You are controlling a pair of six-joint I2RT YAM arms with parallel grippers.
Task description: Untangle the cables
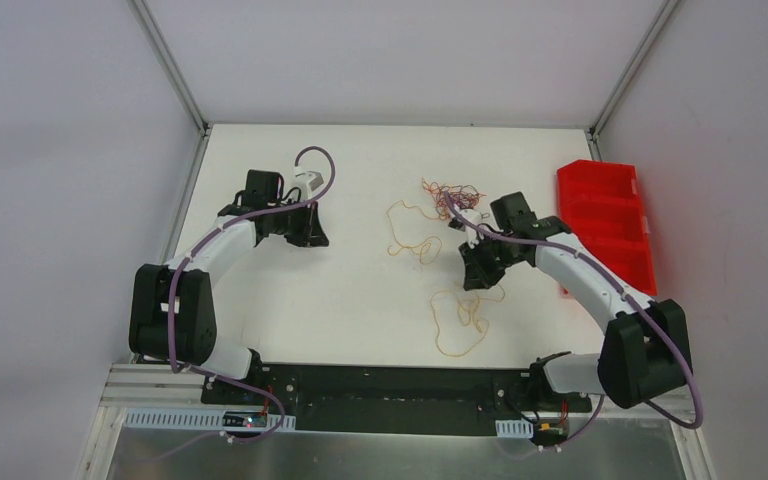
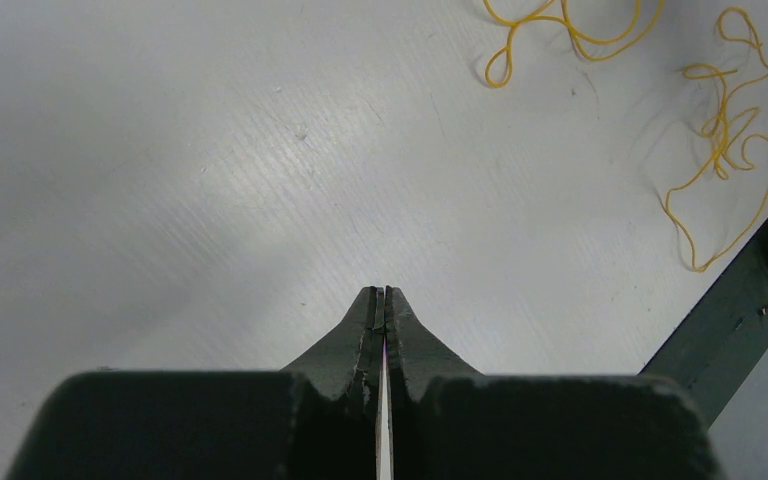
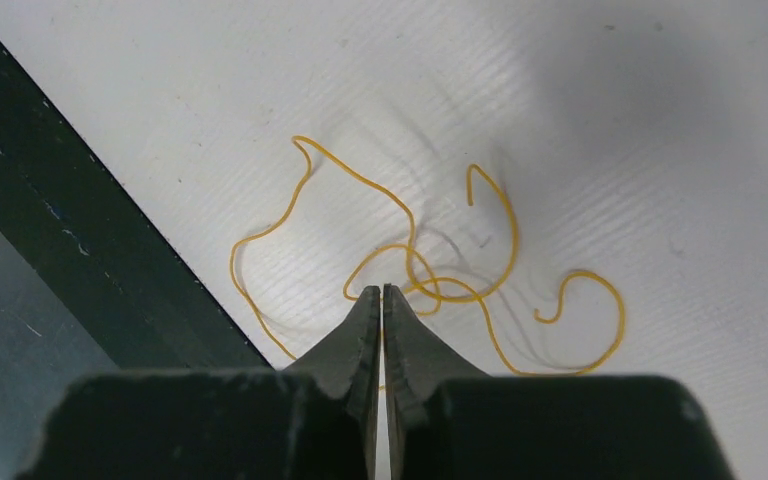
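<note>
Surroundings: one red bin point(image 1: 608, 215) with open compartments sits at the right edge of the white desk point(image 1: 360, 300), just beside my right arm. One black rail point(image 3: 50, 220) borders the near desk edge.

Cable count: two loose yellow cables and one tangled clump point(image 1: 450, 195) of red, purple and orange strands at the far centre. I cannot count the strands in it. The far yellow cable point(image 1: 420, 248) lies just left of the clump. The near yellow cable point(image 3: 422, 285) lies by the rail.

Left jaws: pressed together, holding nothing, over bare desk, well apart from all cables.

Right jaws: pressed together, tips over the near yellow cable. I cannot tell whether a strand is pinched.
</note>
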